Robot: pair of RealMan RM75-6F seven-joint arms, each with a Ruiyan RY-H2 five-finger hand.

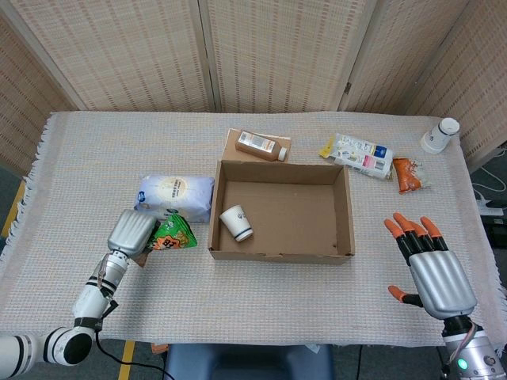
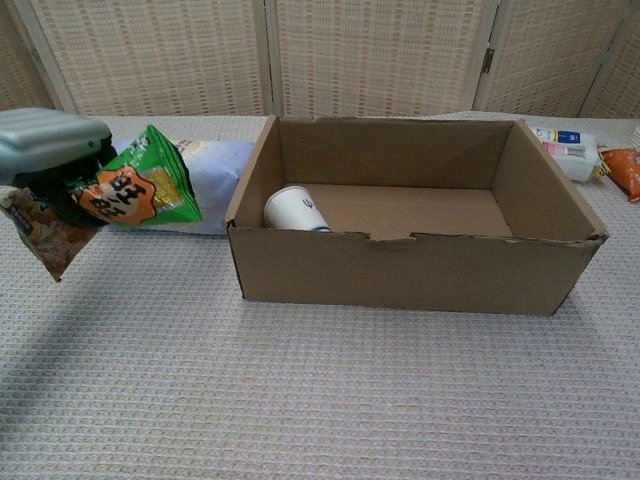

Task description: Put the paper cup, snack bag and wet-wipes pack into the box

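My left hand (image 1: 131, 233) (image 2: 50, 145) grips the green snack bag (image 1: 173, 234) (image 2: 135, 188) and holds it in the air, left of the cardboard box (image 1: 279, 253) (image 2: 420, 275). A white paper cup (image 1: 237, 223) (image 2: 295, 210) lies on its side inside the box, at its left end. The pale blue wet-wipes pack (image 1: 176, 195) (image 2: 218, 180) lies on the table behind the lifted bag, beside the box's left wall. My right hand (image 1: 428, 267) hovers open to the right of the box, fingers spread, holding nothing.
Behind the box lie a brown bottle (image 1: 261, 145) on a card, a white carton (image 1: 358, 154) and an orange packet (image 1: 407, 174). A white bottle stands at the far right corner. Woven screens close off the back.
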